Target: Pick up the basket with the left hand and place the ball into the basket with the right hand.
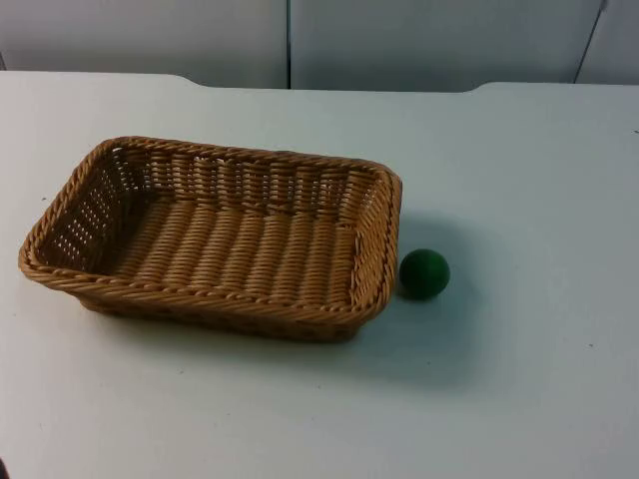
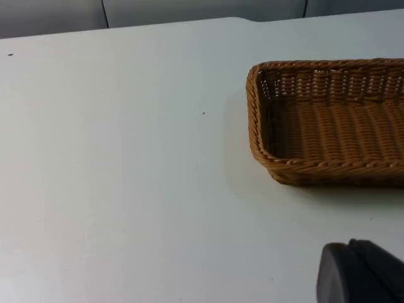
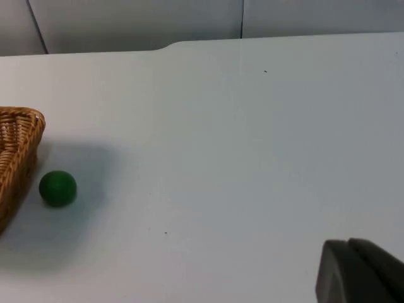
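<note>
A rectangular woven wicker basket (image 1: 200, 295) stands on the white table, left of centre, with nothing in it. A small green ball (image 1: 424, 273) rests on the table just off the basket's right end, a narrow gap apart from it. My left gripper (image 2: 360, 275) hangs back above bare table, well short of the basket's (image 2: 328, 165) near end. My right gripper (image 3: 360, 273) is likewise held back, far from the ball (image 3: 57, 188) and the basket's corner (image 3: 19, 136). Both arms wait.
The white table (image 1: 519, 399) runs back to a grey partition wall (image 1: 399, 40). Bare surface lies in front of the basket and to the right of the ball.
</note>
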Available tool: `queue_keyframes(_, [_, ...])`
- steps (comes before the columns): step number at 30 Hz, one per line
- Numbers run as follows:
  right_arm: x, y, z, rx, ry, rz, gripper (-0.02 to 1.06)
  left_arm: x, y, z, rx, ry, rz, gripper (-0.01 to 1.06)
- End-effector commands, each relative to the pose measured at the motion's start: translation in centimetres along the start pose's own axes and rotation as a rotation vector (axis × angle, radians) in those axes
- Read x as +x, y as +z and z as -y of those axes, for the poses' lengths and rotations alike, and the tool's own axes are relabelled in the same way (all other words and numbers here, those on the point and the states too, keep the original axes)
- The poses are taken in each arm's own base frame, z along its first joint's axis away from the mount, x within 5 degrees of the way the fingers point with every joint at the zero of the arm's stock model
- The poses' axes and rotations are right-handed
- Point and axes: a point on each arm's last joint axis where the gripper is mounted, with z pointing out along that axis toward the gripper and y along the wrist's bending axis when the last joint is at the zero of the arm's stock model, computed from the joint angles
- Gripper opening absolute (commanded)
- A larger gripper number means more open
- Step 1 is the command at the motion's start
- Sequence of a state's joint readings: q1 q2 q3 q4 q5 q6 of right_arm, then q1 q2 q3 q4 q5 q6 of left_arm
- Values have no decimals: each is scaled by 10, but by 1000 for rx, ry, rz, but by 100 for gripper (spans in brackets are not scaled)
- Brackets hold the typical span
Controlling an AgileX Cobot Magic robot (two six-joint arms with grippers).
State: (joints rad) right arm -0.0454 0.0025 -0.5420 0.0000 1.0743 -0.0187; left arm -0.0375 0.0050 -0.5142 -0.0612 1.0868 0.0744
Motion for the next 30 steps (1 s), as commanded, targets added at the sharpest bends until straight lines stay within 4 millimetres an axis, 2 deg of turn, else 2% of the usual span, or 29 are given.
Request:
queue_keyframes(1, [0,1,0,5,-4,10,0,0,0,1,11,-4,13,0])
queue_keyframes(3, [0,1,0,5,-4,10,0,0,0,2,27,-14,16,0])
queue_keyframes(5, [0,1,0,5,-4,10,0,-3,-1,10,115,-63,36,0])
queue_keyframes(7, [0,1,0,5,-4,10,0,-19,10,17,208,-108,-62,0])
queue_keyframes(8, [0,1,0,5,-4,10,0,-19,10,17,208,-108,-62,0])
queue_keyframes(9, [0,1,0,5,-4,10,0,-28,17,19,240,-126,-115,0])
queue_keyframes(12, [0,1,0,5,-4,10,0,-57,55,21,299,-167,-330,0])
queue_keyframes(13, [0,1,0,5,-4,10,0,-57,55,21,299,-167,-330,0])
queue_keyframes(14, [0,1,0,5,-4,10,0,-67,67,22,322,-168,-370,0])
queue_keyframes(18, [0,1,0,5,-4,10,0,-107,130,27,449,-161,-474,0])
queue_keyframes(19, [0,1,0,5,-4,10,0,-107,130,27,449,-161,-474,0])
queue_keyframes(22, [0,1,0,5,-4,10,0,-123,178,25,446,-174,-521,0])
queue_keyframes(23, [0,1,0,5,-4,10,0,-124,192,26,437,-162,-542,0])
queue_keyframes(24, [0,1,0,5,-4,10,0,-124,192,26,437,-162,-542,0])
queue_keyframes(26, [0,1,0,5,-4,10,0,-118,215,34,409,-146,-593,0])
queue_keyframes(28, [0,1,0,5,-4,10,0,-106,236,55,384,-126,-647,0])
queue_keyframes(29, [0,1,0,5,-4,10,0,-106,236,55,384,-126,-647,0])
queue_keyframes(30, [0,1,0,5,-4,10,0,-102,245,62,375,-103,-647,0])
